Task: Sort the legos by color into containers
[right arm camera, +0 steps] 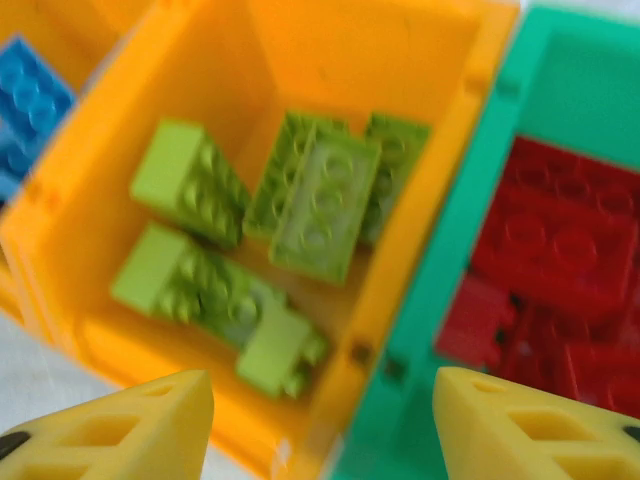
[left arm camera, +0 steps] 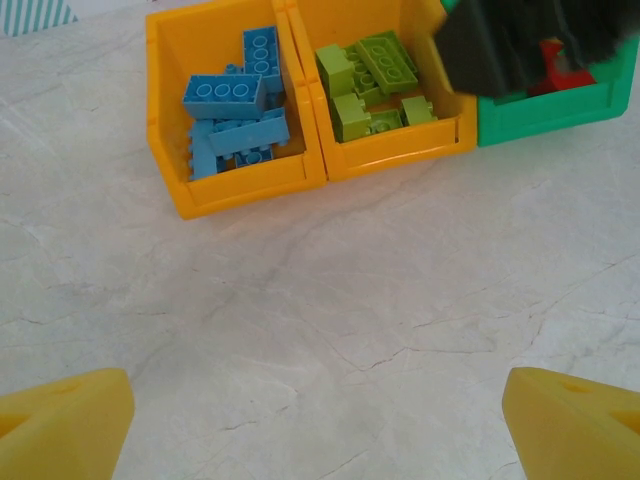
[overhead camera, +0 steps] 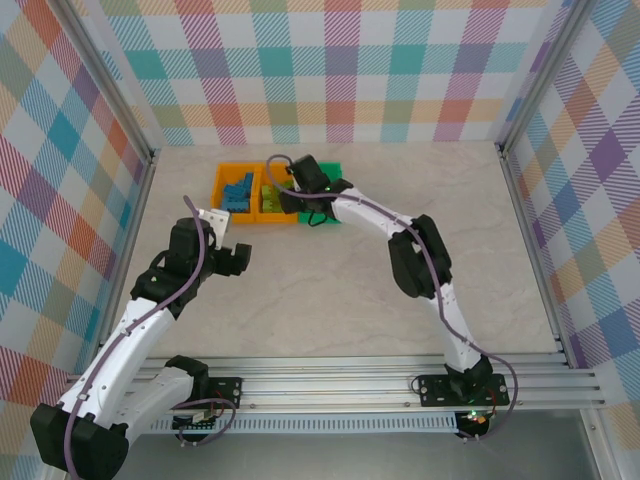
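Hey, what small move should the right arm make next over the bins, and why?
Probably lift the right gripper straight up: its jaws stand apart, holding nothing, above the lime bricks lying in the middle orange bin.

The top view looks steeply down from above and behind the arm bases (overhead camera: pixel 200 385), taking in the whole table (overhead camera: pixel 330 300), with the bins (overhead camera: pixel 219 185) small and far off. The left wrist view looks down and forward from a middle distance, the bins (left arm camera: pixel 240 190) along its top edge. The right wrist view hangs close over the bins (right arm camera: pixel 415 250), slightly blurred. Both wrist views share the lime bricks (left arm camera: pixel 365 85) and red bricks (right arm camera: pixel 560 250).
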Action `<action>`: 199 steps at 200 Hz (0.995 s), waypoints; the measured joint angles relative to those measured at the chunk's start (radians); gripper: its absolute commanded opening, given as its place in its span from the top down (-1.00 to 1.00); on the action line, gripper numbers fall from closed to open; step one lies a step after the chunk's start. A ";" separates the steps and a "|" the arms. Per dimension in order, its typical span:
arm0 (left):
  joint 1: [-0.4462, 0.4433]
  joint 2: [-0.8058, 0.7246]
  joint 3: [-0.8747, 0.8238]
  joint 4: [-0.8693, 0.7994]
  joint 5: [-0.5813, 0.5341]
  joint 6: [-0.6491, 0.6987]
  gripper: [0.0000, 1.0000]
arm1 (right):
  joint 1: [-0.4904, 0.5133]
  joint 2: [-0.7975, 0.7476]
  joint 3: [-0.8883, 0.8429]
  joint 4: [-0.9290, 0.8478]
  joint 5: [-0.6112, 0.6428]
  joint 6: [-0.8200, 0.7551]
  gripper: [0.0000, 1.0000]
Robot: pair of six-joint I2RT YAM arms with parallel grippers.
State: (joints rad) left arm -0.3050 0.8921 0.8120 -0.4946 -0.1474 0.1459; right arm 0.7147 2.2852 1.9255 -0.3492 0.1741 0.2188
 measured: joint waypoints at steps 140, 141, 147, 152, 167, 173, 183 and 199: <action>0.009 -0.019 -0.430 0.464 -0.423 -0.202 -1.00 | -0.423 -1.254 -1.477 0.447 0.372 -0.106 -0.99; 0.010 -0.017 -0.432 0.470 -0.423 -0.200 -1.00 | -0.425 -1.252 -1.479 0.451 0.372 -0.107 -0.99; 0.017 0.005 -0.457 0.520 -0.426 -0.176 -1.00 | -0.450 -1.218 -1.499 0.487 0.373 -0.132 -0.99; 0.026 0.027 -0.475 0.563 -0.425 -0.161 -1.00 | -0.470 -1.182 -1.511 0.525 0.370 -0.148 -0.99; 0.065 0.101 -0.523 0.705 -0.383 -0.128 -1.00 | -0.525 -1.054 -1.523 0.625 0.334 -0.184 -0.99; 0.082 0.138 -0.536 0.759 -0.359 -0.118 -1.00 | -0.541 -1.003 -1.523 0.664 0.314 -0.200 -0.99; 0.106 0.202 -0.548 0.842 -0.309 -0.105 -1.00 | -0.566 -0.928 -1.523 0.747 0.272 -0.209 -0.99; 0.142 0.318 -0.550 0.998 -0.218 -0.086 -1.00 | -0.613 -0.832 -1.519 0.882 0.171 -0.207 -0.99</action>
State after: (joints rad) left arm -0.1627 1.2102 0.2623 0.5030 -0.3653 0.0597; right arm 0.1013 1.4536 0.4065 0.5327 0.3450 0.0116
